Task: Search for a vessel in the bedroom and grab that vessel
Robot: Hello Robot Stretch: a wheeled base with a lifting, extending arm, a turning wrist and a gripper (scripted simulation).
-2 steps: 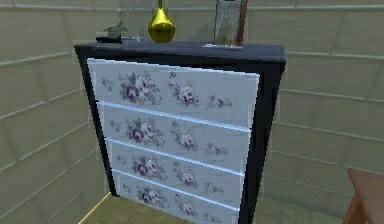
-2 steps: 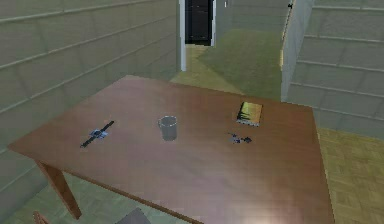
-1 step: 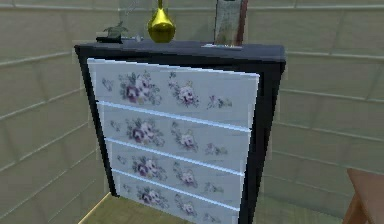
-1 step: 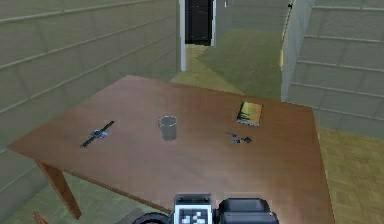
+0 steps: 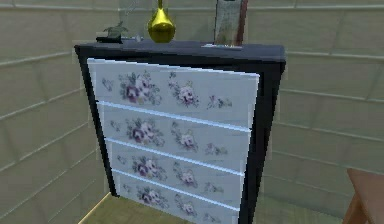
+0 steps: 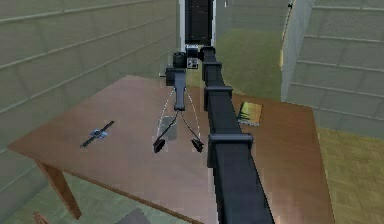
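The golden, round-bellied, narrow-necked vase point(image 5: 161, 25) stands upright on top of the dark-framed chest of drawers with white floral fronts point(image 5: 175, 130), at about eleven o'clock in the forward view; it looks like the vessel wanted. To do the step in hand well, I judge, turn the base until the arm side faces the chest, lift above its top, then reach for the vase between its neighbours: a small dark object point(image 5: 108, 40) at its nine o'clock and a tall pale box point(image 5: 230, 20) at its three o'clock. What the vase contains cannot be seen, and the drawers are pushed in, hiding their contents. In the arm side view the dark square arm point(image 6: 225, 130) reaches over the brown wooden surface point(image 6: 120, 100), the jaws hanging before bare wood and holding nothing; they are open.
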